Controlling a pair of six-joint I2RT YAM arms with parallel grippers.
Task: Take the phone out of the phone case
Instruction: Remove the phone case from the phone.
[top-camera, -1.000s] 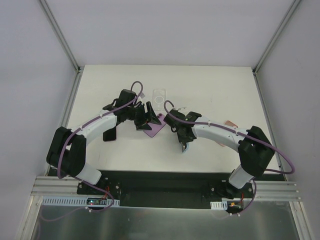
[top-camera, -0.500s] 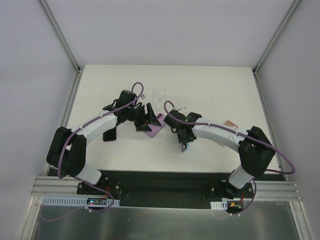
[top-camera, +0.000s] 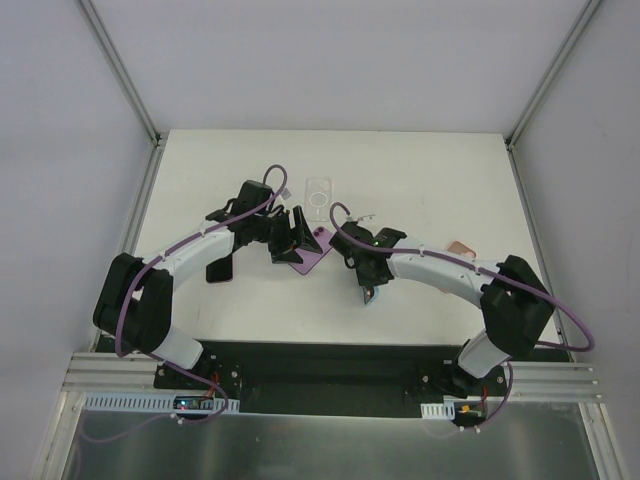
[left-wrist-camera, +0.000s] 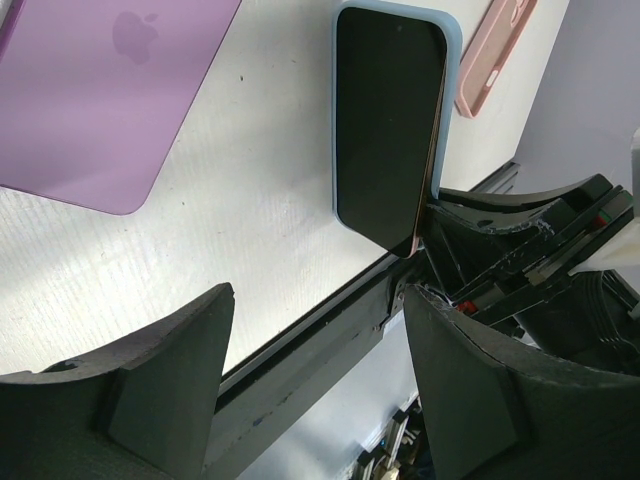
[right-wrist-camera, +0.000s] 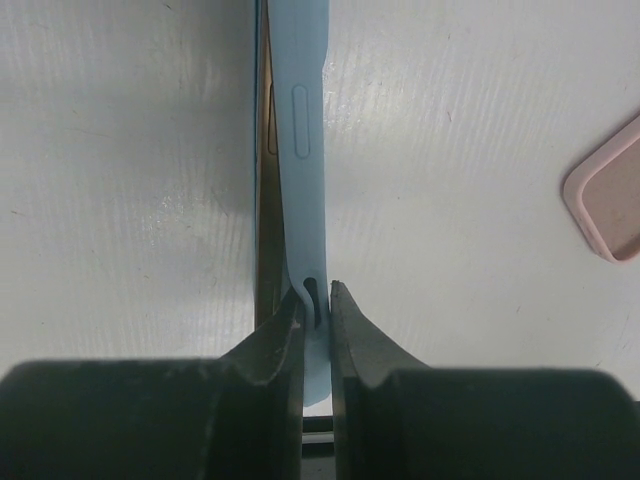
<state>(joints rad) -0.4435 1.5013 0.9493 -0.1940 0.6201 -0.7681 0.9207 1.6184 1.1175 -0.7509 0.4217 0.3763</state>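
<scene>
One Apple logo (left-wrist-camera: 137, 33) on purple case (left-wrist-camera: 90, 110) — left claw (left-wrist-camera: 315, 300) spread, right claw (right-wrist-camera: 317, 300) pinching blue case (right-wrist-camera: 300, 120).

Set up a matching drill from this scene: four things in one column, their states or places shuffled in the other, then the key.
Things
1. blue phone case
2. purple item
3. pink case
4. left gripper

States or places
A. open, holding nothing
B. flat on the table, apple logo up
C. pinched at its edge by the right gripper
D. lying out toward the right side, untouched

Pairs: 1-C, 2-B, 3-D, 4-A
</scene>
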